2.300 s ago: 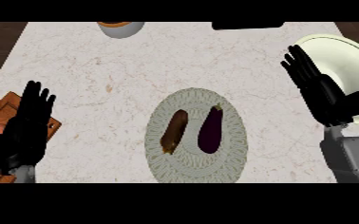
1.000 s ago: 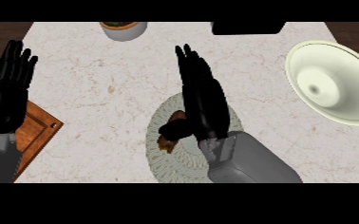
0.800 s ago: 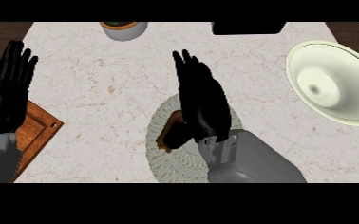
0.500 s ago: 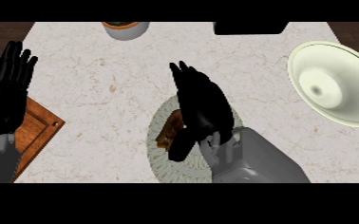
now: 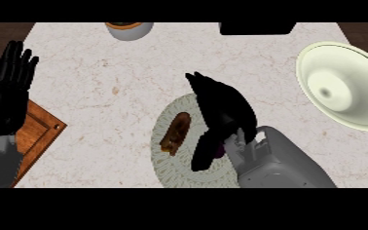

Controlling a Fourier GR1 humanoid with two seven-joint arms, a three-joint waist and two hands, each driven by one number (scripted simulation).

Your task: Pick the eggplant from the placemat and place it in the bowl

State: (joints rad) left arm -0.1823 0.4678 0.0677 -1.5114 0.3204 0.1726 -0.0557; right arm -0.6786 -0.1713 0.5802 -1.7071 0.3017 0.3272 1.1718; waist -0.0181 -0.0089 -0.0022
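Observation:
The round pale placemat lies at the counter's front middle. My right hand sits low over its right half and covers the eggplant, of which only a purple sliver shows between thumb and palm. The fingers bend down over the eggplant and the thumb runs along its left side. The cream bowl stands at the right edge, apart from the hand. My left hand rests open at the far left, fingers up.
A brown oblong vegetable lies on the placemat just left of the right thumb. A wooden board sits at the left edge, a grey cup and a black object at the back.
My right hand swung from beside the bowl to over the placemat, then sank onto the eggplant with its fingers curling. The left hand rose a little at the left edge.

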